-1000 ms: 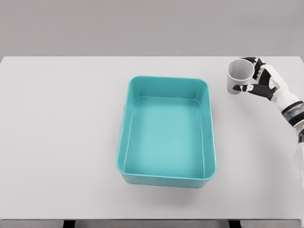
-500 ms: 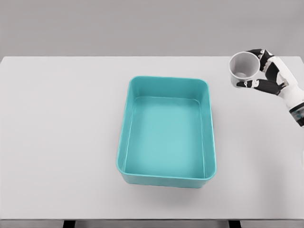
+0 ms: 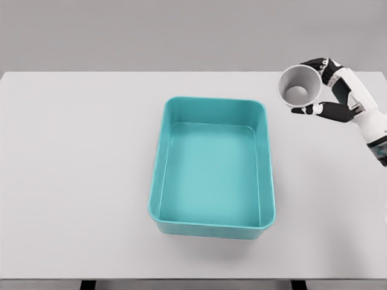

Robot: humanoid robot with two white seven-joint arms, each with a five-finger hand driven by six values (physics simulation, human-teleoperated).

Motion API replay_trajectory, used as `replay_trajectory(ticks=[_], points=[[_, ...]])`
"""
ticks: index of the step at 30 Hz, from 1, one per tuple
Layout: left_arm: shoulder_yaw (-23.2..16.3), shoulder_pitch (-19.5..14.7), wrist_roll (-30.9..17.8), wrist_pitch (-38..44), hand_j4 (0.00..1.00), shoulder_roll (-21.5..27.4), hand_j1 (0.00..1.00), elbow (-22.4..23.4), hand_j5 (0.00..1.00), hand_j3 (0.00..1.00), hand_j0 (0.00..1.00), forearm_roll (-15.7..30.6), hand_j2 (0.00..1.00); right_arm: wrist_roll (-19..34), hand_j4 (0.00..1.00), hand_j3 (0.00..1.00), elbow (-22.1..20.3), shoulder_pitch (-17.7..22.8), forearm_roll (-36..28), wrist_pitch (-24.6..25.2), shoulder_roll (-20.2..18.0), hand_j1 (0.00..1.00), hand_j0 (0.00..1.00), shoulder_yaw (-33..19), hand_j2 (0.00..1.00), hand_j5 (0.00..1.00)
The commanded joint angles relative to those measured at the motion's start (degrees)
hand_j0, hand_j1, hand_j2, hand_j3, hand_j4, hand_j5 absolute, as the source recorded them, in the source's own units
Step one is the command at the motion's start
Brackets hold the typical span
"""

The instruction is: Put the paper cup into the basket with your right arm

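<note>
Right hand [image 3: 331,90] near table's [image 3: 72,181] far right corner, fingers wrapped round cup [image 3: 299,87], mouth tipped toward camera. Teal basket [image 3: 158,181] mid-table, well apart.

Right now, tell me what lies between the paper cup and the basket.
Nothing: in the head view only bare white table separates the paper cup, held in the right hand, from the teal basket.

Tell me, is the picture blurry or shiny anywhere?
Head view: sharp all over with soft, even light, no glare; the teal basket casts only a faint shadow on the table, and the paper cup in the right robot hand is dim inside.
</note>
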Motion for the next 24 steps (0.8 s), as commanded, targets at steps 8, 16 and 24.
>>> replay_trajectory(ticks=[8, 16, 24], points=[[-0.01, 0.00, -0.01, 0.01, 1.00, 0.00, 1.00, 0.01, 1.00, 1.00, 1.00, 0.00, 1.00, -0.03, 0.54, 0.54, -6.45, 0.97, 0.05, -4.90, 0.36, 0.54, 0.54, 3.60, 0.54, 0.54], [-0.01, 0.00, -0.01, -0.08, 1.00, 0.00, 1.00, 0.01, 1.00, 1.00, 1.00, 0.00, 1.00, -0.03, 0.54, 0.54, -6.98, 0.70, 3.04, -12.20, -0.17, 0.54, 0.54, 8.26, 0.54, 0.54], [-0.01, 0.00, -0.01, -0.08, 1.00, 0.00, 1.00, 0.01, 1.00, 1.00, 1.00, 0.00, 1.00, -0.03, 0.54, 0.54, -7.24, 0.62, 6.82, -16.33, -0.08, 0.54, 0.54, 12.21, 0.54, 0.54]])
